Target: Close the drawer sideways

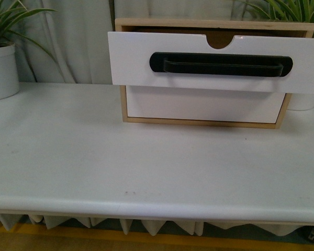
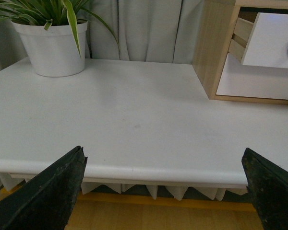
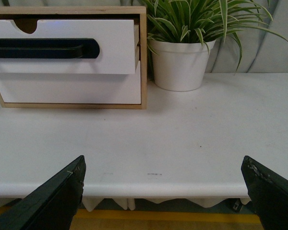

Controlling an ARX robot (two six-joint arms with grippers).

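The drawer point(image 1: 131, 60) is the upper one of a small wooden cabinet point(image 1: 124, 112) at the back of the white table point(image 1: 94, 157). It is pulled out, with a long black oval handle point(image 1: 220, 64) and a semicircular notch point(image 1: 220, 41) in its top edge. It also shows in the left wrist view point(image 2: 273, 40) and the right wrist view point(image 3: 110, 52). Neither gripper shows in the front view. My left gripper point(image 2: 165, 191) and my right gripper point(image 3: 163, 191) are open and empty, both off the table's front edge, far from the drawer.
A plain white handleless drawer point(image 1: 199, 104) sits shut below. A potted plant in a white pot point(image 1: 1, 70) stands at the back left, another pot point(image 3: 180, 64) right of the cabinet. A grey curtain point(image 1: 78, 42) hangs behind.
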